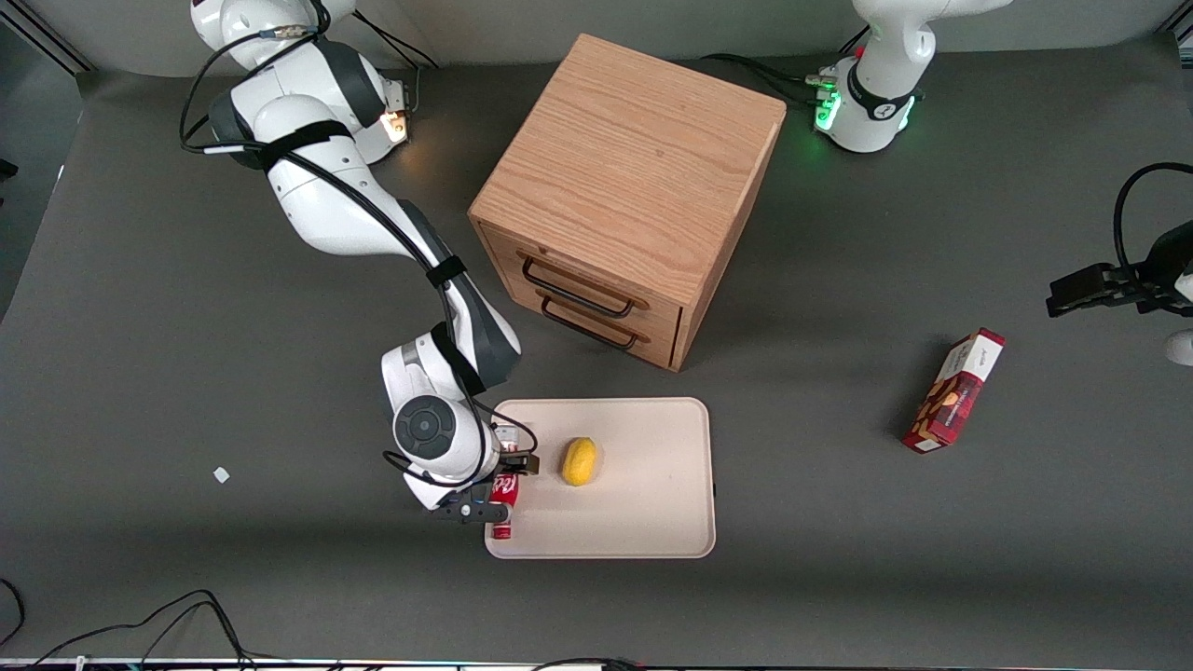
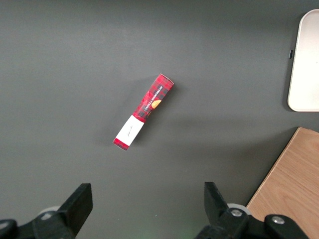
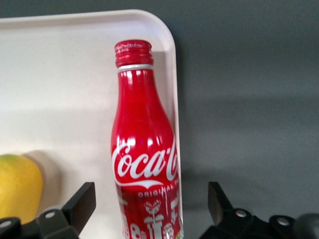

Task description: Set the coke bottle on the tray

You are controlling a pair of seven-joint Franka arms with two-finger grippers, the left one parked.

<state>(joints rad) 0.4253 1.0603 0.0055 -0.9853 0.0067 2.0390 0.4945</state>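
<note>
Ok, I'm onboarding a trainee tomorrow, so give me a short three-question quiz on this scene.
1. True or false: the coke bottle lies on the tray.
2. What shares the tray with it? A) a yellow fruit B) a mug C) a spoon
3. Fill in: the gripper, above the bottle at the tray's edge toward the working arm's end, has its fingers ____.
Key: 1 true; 2 A; 3 open.
</note>
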